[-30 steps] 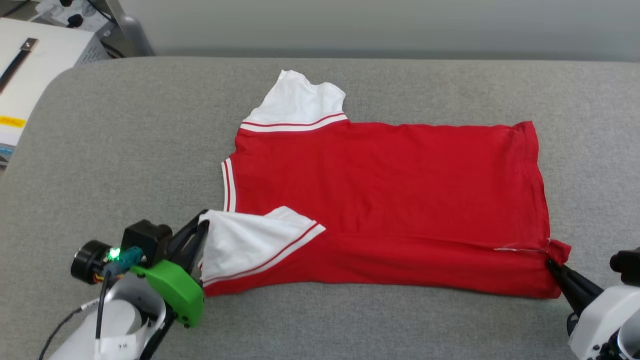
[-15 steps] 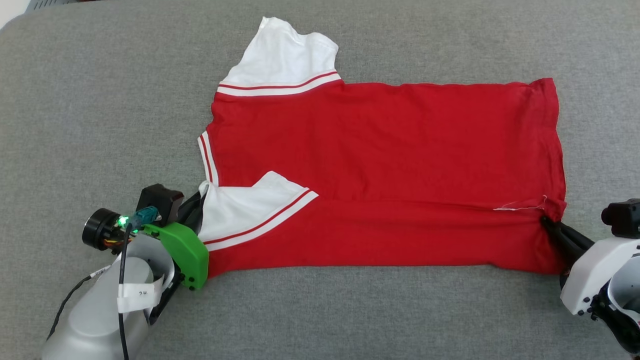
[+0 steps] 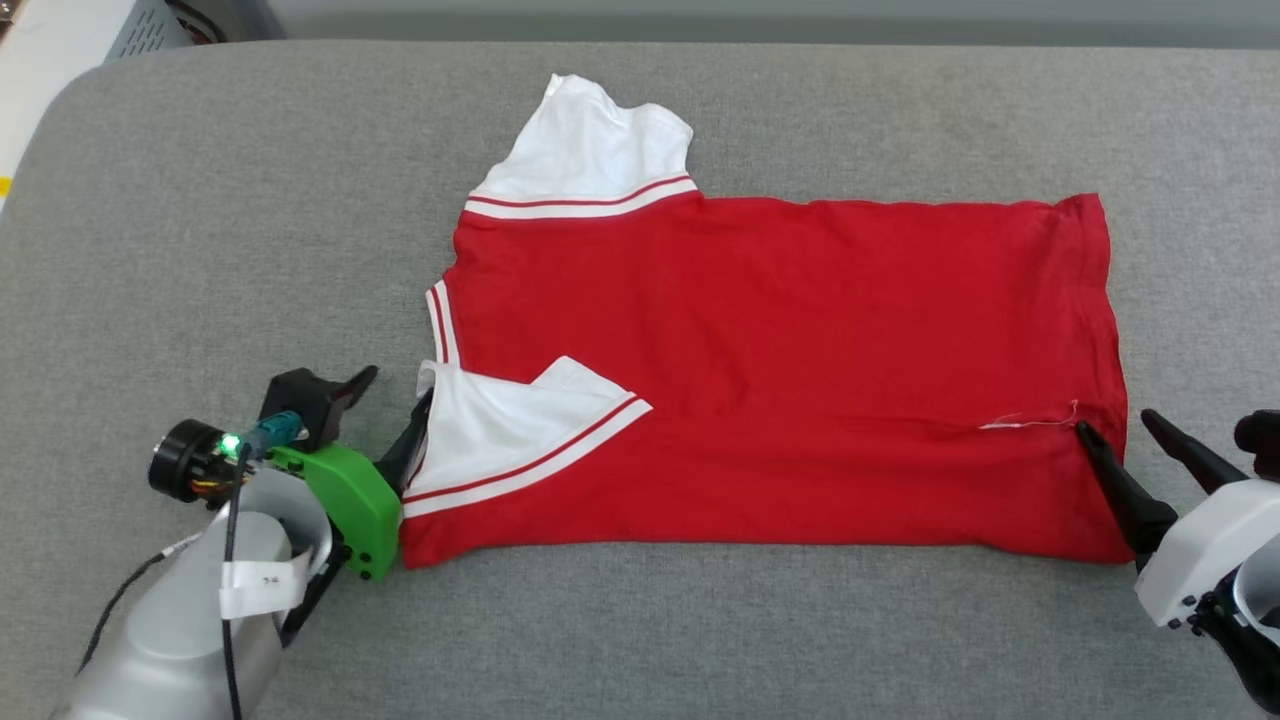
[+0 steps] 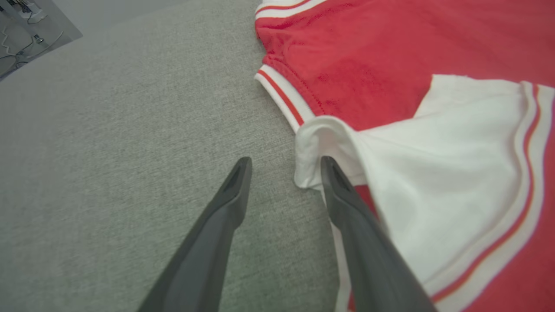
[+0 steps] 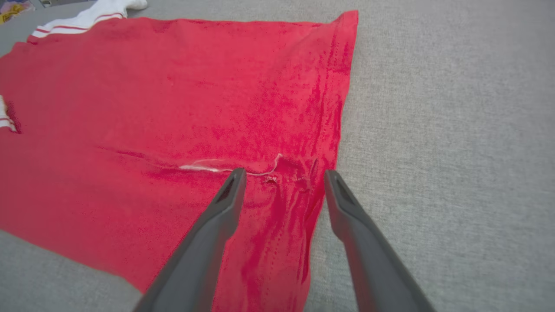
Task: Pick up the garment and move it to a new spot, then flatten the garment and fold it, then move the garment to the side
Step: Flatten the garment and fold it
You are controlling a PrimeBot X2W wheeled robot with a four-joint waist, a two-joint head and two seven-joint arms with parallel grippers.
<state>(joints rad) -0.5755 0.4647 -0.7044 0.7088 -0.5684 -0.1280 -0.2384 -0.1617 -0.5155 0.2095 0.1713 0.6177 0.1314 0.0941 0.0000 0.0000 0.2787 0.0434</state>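
Note:
The red garment [image 3: 780, 350] lies flat on the grey table [image 3: 200, 220], collar to the left, hem to the right. Its near long edge is folded over onto the body, with one white sleeve [image 3: 490, 440] on top and the other sleeve [image 3: 590, 140] spread at the far side. The numerals are hidden. My left gripper [image 3: 398, 405] is open beside the folded sleeve tip [image 4: 310, 143]; its right finger [image 4: 347, 203] rests against the white cloth. My right gripper [image 3: 1115, 423] is open at the hem corner [image 5: 299, 182], whose cloth lies loose between the fingers.
A grey and white box [image 3: 150, 20] stands beyond the table's rounded far left corner. Bare grey padding runs around the garment on all sides, widest on the left [image 4: 108, 130] and along the near edge [image 3: 700, 640].
Both grippers have opened and let go of the garment, which has settled with its near edge folded over. The head camera has shifted, so the whole picture sits differently.

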